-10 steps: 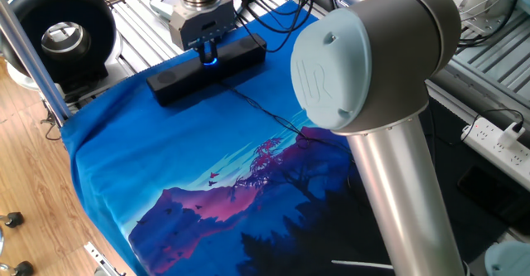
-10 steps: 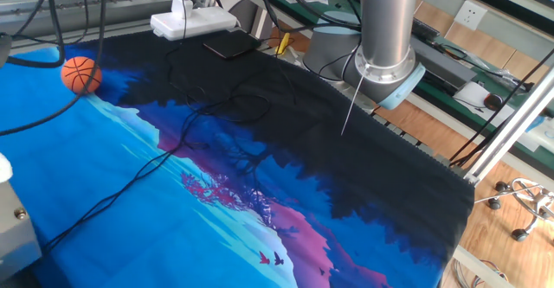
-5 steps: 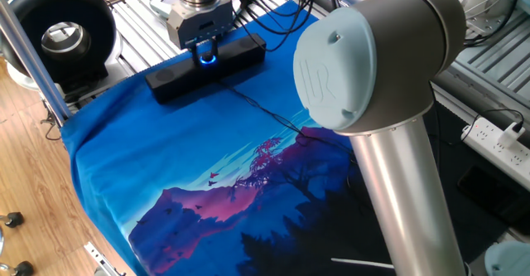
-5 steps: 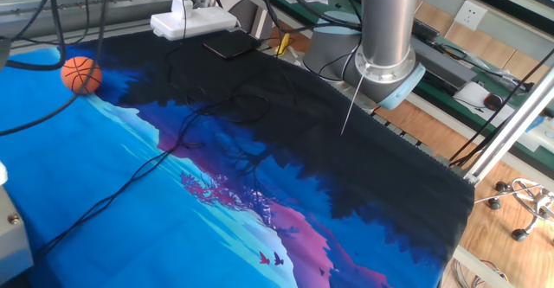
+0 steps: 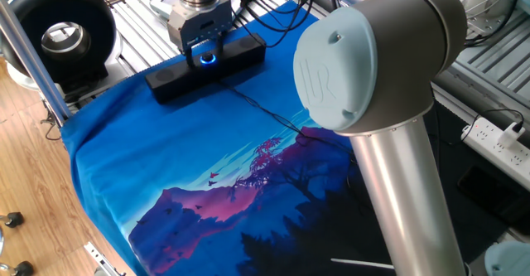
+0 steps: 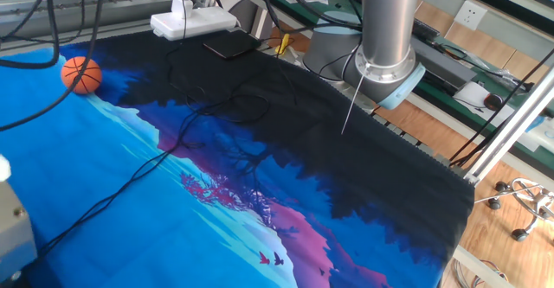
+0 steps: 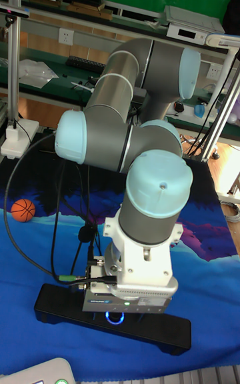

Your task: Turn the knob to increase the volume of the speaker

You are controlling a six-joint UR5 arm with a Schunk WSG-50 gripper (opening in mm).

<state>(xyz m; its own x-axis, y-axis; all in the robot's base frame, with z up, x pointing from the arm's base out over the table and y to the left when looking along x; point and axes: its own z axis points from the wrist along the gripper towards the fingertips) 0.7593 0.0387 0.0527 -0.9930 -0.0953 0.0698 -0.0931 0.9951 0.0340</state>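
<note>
The gripper [image 5: 204, 48] sits right over the middle of the speaker [image 5: 207, 69], which lies long and black across the blue printed cloth [image 5: 166, 160] at about eleven o'clock in one fixed view. The knob [image 5: 206, 58] glows blue directly beneath the gripper's grey body, at six o'clock from it, so close the two look to be touching (contact itself is hidden by the housing). From the tall fixed view it reads the same: the speaker [image 7: 113, 323] stretches across the bottom, its knob [image 7: 116, 318] shining at the centre, and the gripper [image 7: 119, 309] sits at twelve o'clock just above that ring. The fingers are spread, one on either side of the dial; they show below the housing in the first fixed view. A thin black cable [image 5: 273, 118] runs off the speaker toward four o'clock. In the other fixed view an orange ball [image 6: 80, 74] rests on the cloth at ten o'clock, well apart.
</note>
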